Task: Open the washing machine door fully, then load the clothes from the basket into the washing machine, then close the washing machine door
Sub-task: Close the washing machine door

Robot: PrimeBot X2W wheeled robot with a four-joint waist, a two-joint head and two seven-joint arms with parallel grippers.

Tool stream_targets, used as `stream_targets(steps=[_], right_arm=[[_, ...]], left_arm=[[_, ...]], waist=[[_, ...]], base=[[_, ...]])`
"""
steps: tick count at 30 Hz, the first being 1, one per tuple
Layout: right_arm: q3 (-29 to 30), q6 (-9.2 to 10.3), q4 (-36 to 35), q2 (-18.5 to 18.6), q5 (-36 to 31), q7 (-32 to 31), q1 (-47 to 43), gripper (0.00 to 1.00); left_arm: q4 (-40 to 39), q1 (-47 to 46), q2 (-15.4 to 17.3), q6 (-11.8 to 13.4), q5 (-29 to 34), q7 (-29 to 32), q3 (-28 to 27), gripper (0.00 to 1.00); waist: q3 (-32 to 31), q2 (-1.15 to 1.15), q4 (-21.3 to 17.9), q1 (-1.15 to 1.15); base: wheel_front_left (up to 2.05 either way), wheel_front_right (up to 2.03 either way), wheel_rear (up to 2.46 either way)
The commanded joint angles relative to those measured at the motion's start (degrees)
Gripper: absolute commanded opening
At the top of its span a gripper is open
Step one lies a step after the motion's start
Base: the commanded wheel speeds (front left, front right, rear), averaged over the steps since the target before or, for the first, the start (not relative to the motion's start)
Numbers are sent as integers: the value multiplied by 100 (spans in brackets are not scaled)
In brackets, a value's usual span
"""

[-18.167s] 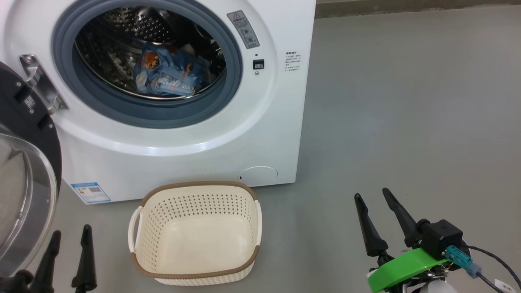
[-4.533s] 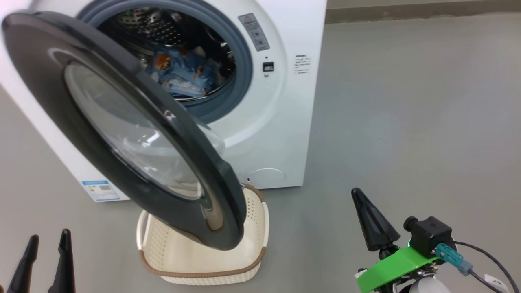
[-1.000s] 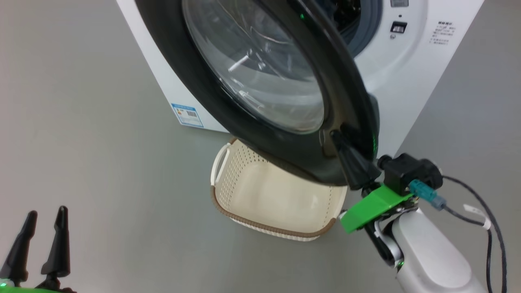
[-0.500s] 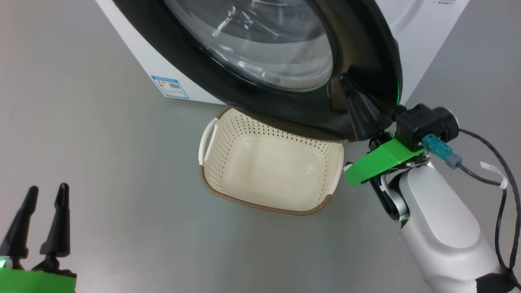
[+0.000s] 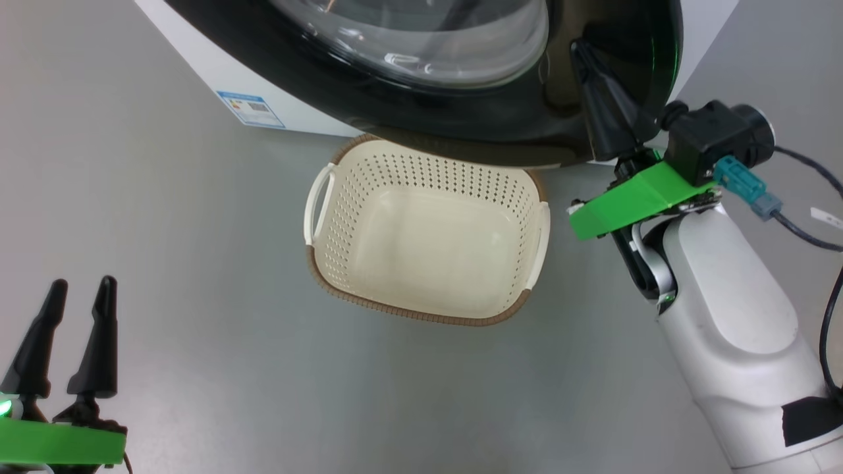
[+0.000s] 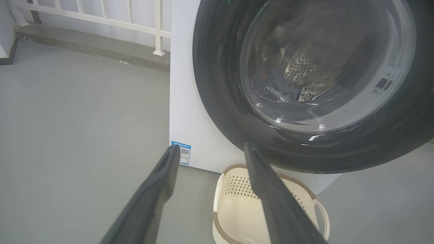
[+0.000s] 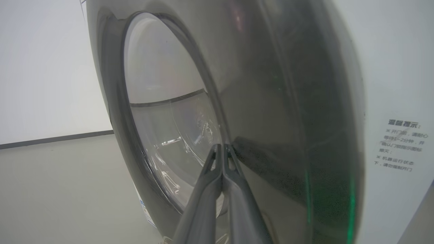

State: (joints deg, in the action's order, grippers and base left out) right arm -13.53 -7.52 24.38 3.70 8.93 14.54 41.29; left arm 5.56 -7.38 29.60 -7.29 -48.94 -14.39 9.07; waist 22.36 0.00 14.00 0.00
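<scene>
The washing machine door (image 5: 461,125) spans the top of the head view, its black ring and glass bowl swung close to the washing machine (image 5: 197,52); I cannot tell whether it is latched. My right gripper (image 5: 579,47) is shut, empty, its tip pressed on the door's ring (image 7: 271,101) just beside the glass, as the right gripper (image 7: 222,146) shows. The basket (image 5: 316,263) stands empty on the floor under the door. Low at the left, my left gripper (image 5: 82,283) is open and holds nothing. Behind the door glass, the clothes (image 6: 276,88) show as a dim bluish patch in the drum.
Grey floor lies all around the basket. A blue energy sticker (image 5: 250,108) marks the machine's lower corner. A white railing (image 6: 101,13) on a low kerb runs behind the machine. A dark cable (image 5: 810,237) hangs from my right wrist camera.
My right gripper has pushed forward with its tip on the black ring, and the door has swung closer to the machine. The head camera has tilted down. The left gripper has moved sideways, still open.
</scene>
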Motion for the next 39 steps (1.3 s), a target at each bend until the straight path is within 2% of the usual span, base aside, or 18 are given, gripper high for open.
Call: stream_targets(steps=[1,12,21,28,35,39], right_arm=[[-12,3,-167,-81,-65,46,182,0],[45,3,-247,-82,-118,46,708,0],[283,3,-8,-82,-352,46,1128,0],[552,3,249,-82,-544,46,1465,0],[1171,3,370,-82,-869,46,1678,0],[1226,3,420,-82,-904,46,1723,0]], left_arm=[[-158,-233,273,-20,-75,-61,-227,100],[-271,-378,343,-20,-179,-61,-235,100],[-277,-462,363,-20,-254,-61,-185,100],[-272,-518,349,-20,-298,-61,-165,100],[-270,-572,309,-20,-340,-61,-79,100],[-273,-584,306,-20,-363,-61,-55,100]], waist=[[109,0,-32,0],[437,0,-57,0],[611,0,11,0],[760,0,66,0],[795,0,88,0],[781,0,83,0]], base=[[0,0,0],[0,0,0],[0,0,0],[0,0,0],[0,0,0],[0,0,0]])
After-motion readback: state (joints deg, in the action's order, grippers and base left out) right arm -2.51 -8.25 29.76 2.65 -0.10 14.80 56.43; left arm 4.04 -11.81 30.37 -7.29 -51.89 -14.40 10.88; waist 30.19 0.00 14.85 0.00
